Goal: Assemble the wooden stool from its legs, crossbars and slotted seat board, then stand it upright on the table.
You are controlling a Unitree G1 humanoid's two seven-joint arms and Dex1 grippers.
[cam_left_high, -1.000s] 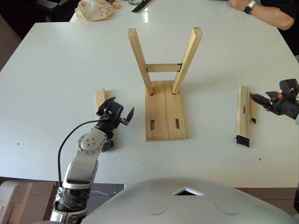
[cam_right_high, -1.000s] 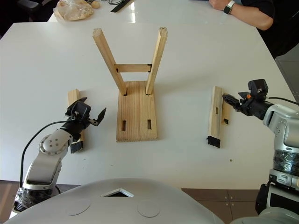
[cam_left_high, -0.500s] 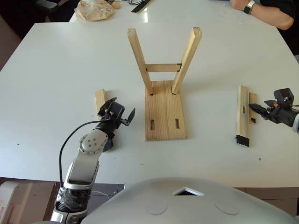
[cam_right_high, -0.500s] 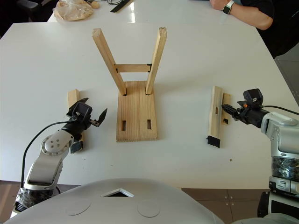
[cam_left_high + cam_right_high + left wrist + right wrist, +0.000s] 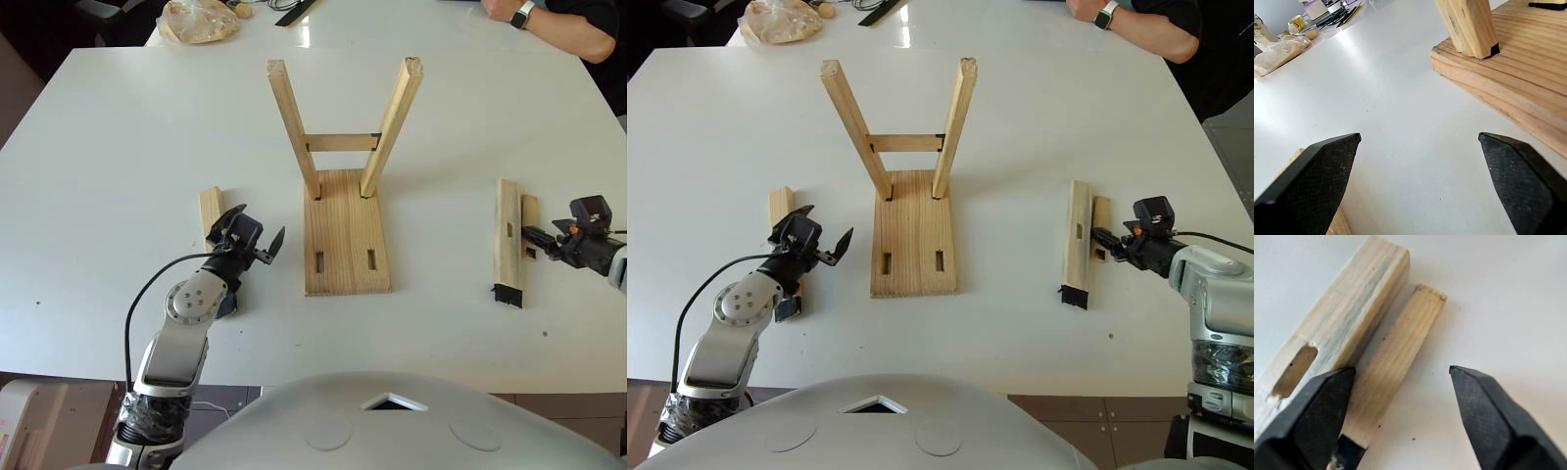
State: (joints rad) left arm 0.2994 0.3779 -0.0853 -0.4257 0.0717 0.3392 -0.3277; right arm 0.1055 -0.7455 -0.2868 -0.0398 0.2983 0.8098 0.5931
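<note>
From where I stand, the right pincer (image 5: 1104, 241), spread wide, sits low on the desk (image 5: 1019, 147) around the short crossbar (image 5: 1400, 352), which lies flat just beside the loose leg (image 5: 1078, 235), long axis running away from the robot, crosswise to the pincer's reach.

seat board (image 5: 346, 245) flat, 2 legs (image 5: 294, 127) slotted in; loose leg (image 5: 507, 257), crossbar (image 5: 529, 210) right.

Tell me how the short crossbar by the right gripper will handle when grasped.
Short crossbar: solid wood, probably stiff and light. Flat-sided, so unlikely to roll. Close beside the long leg, so a grasp may nudge that too.
</note>
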